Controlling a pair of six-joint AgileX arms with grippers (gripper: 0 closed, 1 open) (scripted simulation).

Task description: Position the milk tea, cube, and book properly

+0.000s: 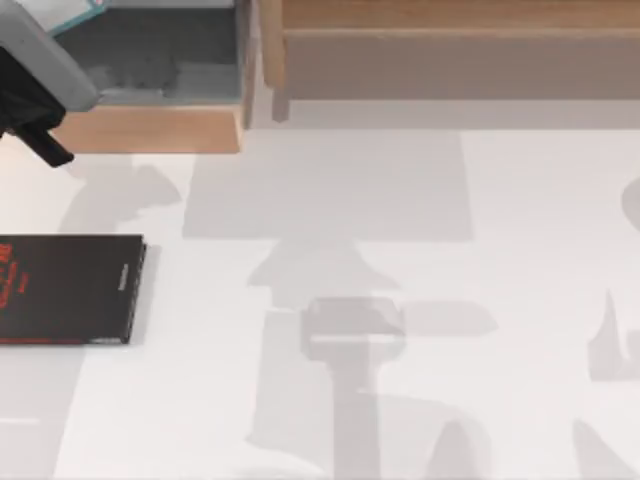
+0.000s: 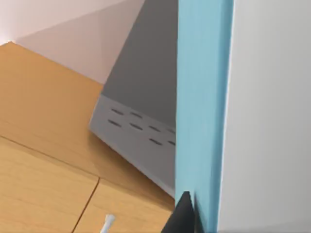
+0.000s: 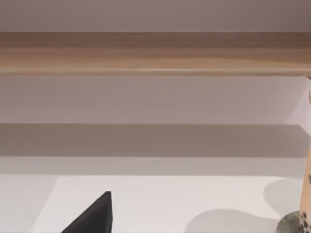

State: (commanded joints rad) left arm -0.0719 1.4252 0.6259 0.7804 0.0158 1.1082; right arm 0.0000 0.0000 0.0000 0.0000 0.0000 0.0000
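The book [image 2: 201,97] is held up close in the left wrist view, its light-blue cover edge running as a tall band beside the white page block, so its long axis looks to stand roughly upright, in line with the left tool [image 2: 184,213], whose dark fingertip presses against the cover's lower end. From above, only a teal corner of the book [image 1: 85,10] peeks out at the back left of the desk [image 1: 400,200], over a grey slotted holder [image 1: 160,60] that sits on a wooden shelf [image 1: 150,130]. The left tool looks to be pinching the book, though I see one finger only. My worry is the drop into the holder: if the book comes down tilted, its lower edge could catch the grey wall and jam or tip out; a thin pinch near one end could also let it swing. A thinner black book [image 1: 70,290] lies flat at the desk's left side, well apart. In the right wrist view a dark fingertip of the right tool [image 3: 95,216] hangs over the desk, near the milk tea [image 3: 305,194]; whether it is spread I cannot tell.
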